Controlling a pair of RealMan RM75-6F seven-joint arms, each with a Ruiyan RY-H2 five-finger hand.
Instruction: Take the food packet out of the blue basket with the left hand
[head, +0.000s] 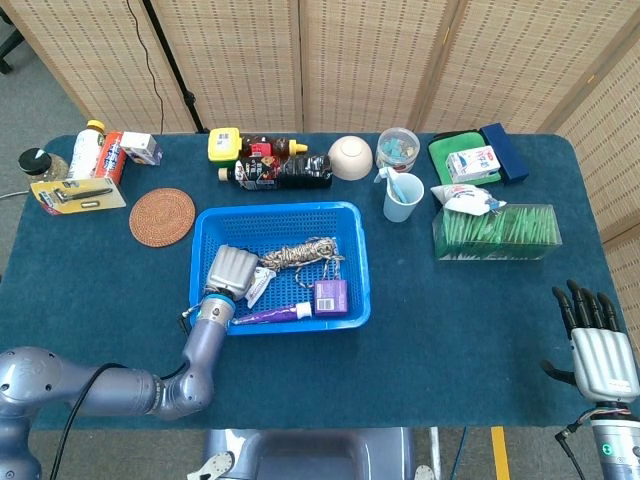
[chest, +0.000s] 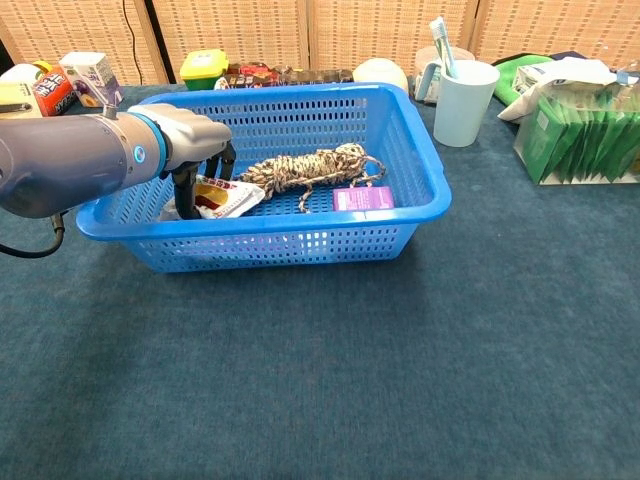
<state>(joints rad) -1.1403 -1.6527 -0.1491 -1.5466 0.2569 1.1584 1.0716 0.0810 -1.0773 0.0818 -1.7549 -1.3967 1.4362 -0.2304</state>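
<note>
Packet (chest: 222, 196) lies in the left part of the basket (chest: 415, 160), on the basket floor, white with a red and yellow print. The left hand (chest: 190, 135) is inside the basket directly above the packet's left end. Its dark fingers (chest: 183, 185) curl downward and meet the packet's left edge; the chest view shows that edge lifted and crumpled against them. The fingers appear to be closing on the packet, but whether the packet is fully gripped cannot be told. In the head view the left hand (head: 231, 270) covers most of the packet (head: 257, 287), and only a white corner shows to the right of the knuckles.

Rope (chest: 305, 165) lies coiled just right of the packet, touching or nearly touching its right end. A purple box (chest: 363, 198) sits further right, near the basket's front wall. A purple tube (head: 272, 314) lies along the front wall, visible in the head view only.

The right hand (head: 598, 350) is at the table's right front corner, well apart from the basket, fingers straight, spread and holding nothing.

A cup (chest: 465, 100) stands behind the basket's right rear corner
</note>
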